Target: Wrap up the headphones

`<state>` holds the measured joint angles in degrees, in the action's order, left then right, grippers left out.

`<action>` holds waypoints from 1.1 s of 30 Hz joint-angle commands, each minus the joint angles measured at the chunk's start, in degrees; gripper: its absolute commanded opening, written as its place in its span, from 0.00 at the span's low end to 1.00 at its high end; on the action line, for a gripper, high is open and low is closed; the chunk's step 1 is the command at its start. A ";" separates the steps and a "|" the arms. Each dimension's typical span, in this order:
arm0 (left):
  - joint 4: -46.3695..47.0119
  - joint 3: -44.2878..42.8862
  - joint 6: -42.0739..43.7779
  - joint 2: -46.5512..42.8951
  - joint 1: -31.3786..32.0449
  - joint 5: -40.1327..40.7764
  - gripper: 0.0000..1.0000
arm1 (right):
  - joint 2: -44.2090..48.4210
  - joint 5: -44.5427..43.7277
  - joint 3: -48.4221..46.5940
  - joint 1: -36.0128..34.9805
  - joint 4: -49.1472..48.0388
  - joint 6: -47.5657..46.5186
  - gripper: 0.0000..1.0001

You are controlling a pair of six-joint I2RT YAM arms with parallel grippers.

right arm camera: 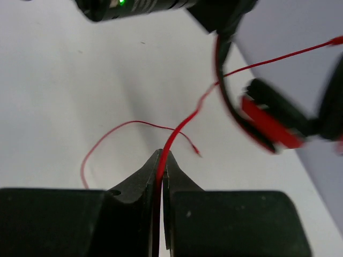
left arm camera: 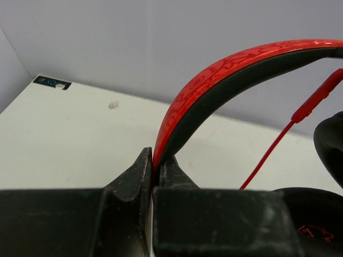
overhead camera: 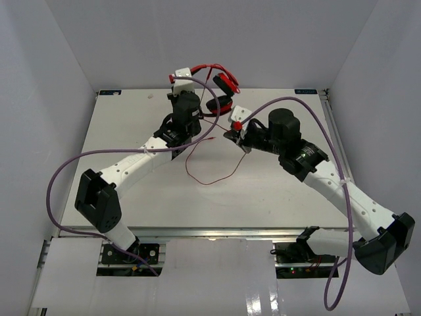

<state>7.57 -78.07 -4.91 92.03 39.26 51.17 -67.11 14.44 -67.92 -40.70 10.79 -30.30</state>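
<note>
The red headphones [overhead camera: 222,84] are held up off the table at the back, ear cups hanging. My left gripper [overhead camera: 191,78] is shut on their red-and-black headband [left arm camera: 225,75], which rises from between the fingertips [left arm camera: 155,163]. A black ear cup [left arm camera: 328,147] shows at the right of the left wrist view. The thin red cord [overhead camera: 212,179] hangs down and loops over the table [overhead camera: 131,131]. My right gripper [overhead camera: 230,135] is shut on the cord [right arm camera: 182,126] partway along, high above the table. In the right wrist view the headphones [right arm camera: 268,123] look blurred.
Purple arm cables [overhead camera: 66,171] arch over both arms. White walls [overhead camera: 52,66] close the table in at the back and sides. The left arm's wrist [right arm camera: 139,8] hangs close above the right gripper's view. The cord's loose end [right arm camera: 197,152] lies on the table.
</note>
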 commanded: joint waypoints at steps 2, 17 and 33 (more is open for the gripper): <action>-4.20 6.67 4.73 -5.29 1.00 -17.20 0.00 | 0.88 -27.53 -0.47 -1.75 -1.78 -23.52 0.08; -1.21 22.71 10.34 -27.24 1.61 -53.04 0.00 | -6.20 -4.03 2.85 18.98 -8.91 -11.04 0.08; 17.60 10.36 -27.40 -22.90 3.25 -60.96 0.00 | -18.69 58.93 14.85 25.64 -77.86 69.33 0.12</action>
<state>11.18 -62.31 -18.20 70.00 41.14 -9.68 -81.87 63.57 -54.37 -13.18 -32.01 5.71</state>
